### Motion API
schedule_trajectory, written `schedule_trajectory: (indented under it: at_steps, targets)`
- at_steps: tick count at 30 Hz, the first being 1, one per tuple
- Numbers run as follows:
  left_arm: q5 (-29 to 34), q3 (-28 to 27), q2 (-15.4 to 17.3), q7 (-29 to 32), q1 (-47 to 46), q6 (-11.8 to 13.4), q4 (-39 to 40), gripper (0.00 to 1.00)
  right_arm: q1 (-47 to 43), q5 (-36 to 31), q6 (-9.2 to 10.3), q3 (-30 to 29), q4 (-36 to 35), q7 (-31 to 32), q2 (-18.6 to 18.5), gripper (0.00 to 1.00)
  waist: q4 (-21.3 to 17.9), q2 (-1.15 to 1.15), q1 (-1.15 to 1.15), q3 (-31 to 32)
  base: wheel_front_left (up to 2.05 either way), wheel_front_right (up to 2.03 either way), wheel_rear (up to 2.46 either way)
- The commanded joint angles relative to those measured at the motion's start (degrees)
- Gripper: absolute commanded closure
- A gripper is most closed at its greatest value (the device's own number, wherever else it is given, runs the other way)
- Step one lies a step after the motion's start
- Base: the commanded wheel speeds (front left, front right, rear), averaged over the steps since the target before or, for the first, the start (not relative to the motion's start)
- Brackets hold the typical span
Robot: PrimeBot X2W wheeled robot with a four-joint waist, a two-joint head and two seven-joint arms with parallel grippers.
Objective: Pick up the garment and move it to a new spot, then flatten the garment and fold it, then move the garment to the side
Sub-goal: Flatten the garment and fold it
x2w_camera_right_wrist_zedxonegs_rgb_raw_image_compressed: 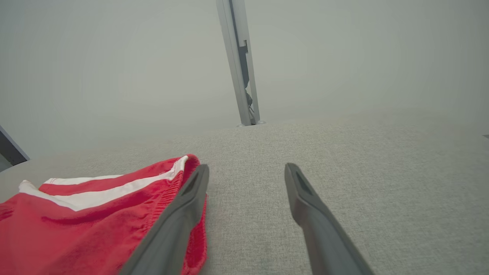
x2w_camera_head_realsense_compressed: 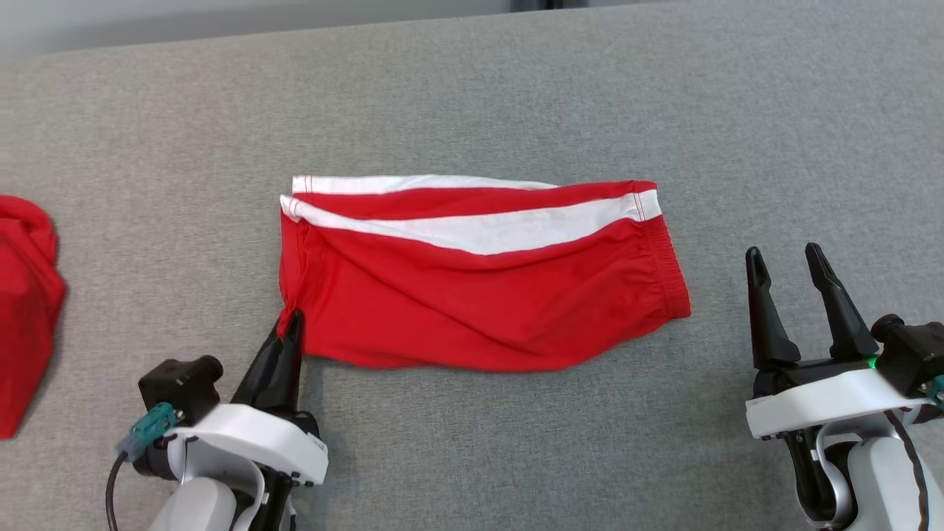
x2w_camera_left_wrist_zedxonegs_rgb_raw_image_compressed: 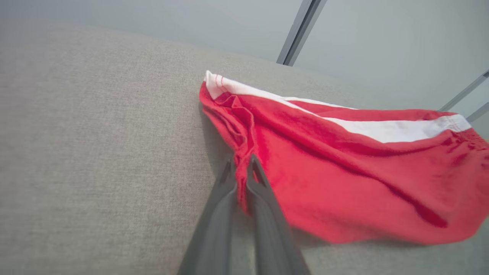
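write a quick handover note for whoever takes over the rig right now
Left gripper: shut on the near left corner of the red cloth shorts with white stripes.
Right gripper: open, holding nothing, apart from the shorts' waistband end.
Shorts: wrinkled, fairly flat on the grey fabric table; another red garment at its left edge.
Done: shorts look laid out, seemingly folded once.
To do: finish folding, then move them to the side.
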State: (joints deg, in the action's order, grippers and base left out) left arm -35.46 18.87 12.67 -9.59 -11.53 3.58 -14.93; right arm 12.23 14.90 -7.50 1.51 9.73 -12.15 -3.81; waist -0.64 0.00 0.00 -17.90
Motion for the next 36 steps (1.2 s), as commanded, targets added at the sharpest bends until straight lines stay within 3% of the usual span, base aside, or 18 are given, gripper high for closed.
schedule_trajectory:
  at_steps: [1,5,6,7,8,18,25,36]
  targets:
    - [-0.37,-0.19,0.51,0.23,0.47,0.52,0.94,1.00,-0.55,-0.13,0.02,-0.17,-0.34,0.27,-0.47,0.00,0.49,0.00,0.00,0.46,0.00,0.00,0.00]
    - [-0.50,0.09,0.95,2.35,3.06,2.12,4.41,1.00,-0.89,0.01,0.02,-0.29,-0.53,1.29,-0.65,0.00,0.55,0.00,0.00,0.87,0.00,0.00,0.00]
    - [-0.70,0.10,0.95,2.79,3.37,2.40,4.94,0.87,-0.91,0.01,0.02,-0.28,-0.53,1.61,-0.65,0.00,0.47,0.00,0.00,0.96,0.00,0.00,0.00]
    - [-0.71,-0.07,0.99,2.89,3.59,2.93,5.42,0.29,-0.92,-0.02,0.02,-0.29,-0.56,1.81,-0.65,0.00,0.39,0.00,0.00,1.01,0.00,0.00,0.00]
    - [-0.36,-0.35,0.99,2.61,3.81,3.67,5.81,0.00,-0.95,-0.17,0.02,-0.32,-0.55,2.07,-0.67,0.00,0.30,0.00,0.00,1.13,0.00,0.00,0.00]
    - [6.07,-2.99,2.33,-4.51,2.92,7.68,11.69,0.00,-1.84,-2.64,0.02,-1.51,-2.54,3.53,-0.20,0.00,-0.49,0.00,0.00,3.20,0.00,0.00,0.00]
    - [10.95,-4.31,6.08,-5.13,3.45,9.34,14.11,0.00,-3.40,-4.40,0.02,-1.86,-4.97,6.15,0.19,0.00,-0.75,0.00,0.00,5.97,0.00,0.00,0.00]
    - [11.32,-3.93,7.38,-3.63,6.53,10.71,16.24,0.00,-6.18,-5.09,0.02,-2.22,-7.30,8.13,0.57,0.00,-0.23,0.00,0.00,7.79,0.00,0.00,0.00]
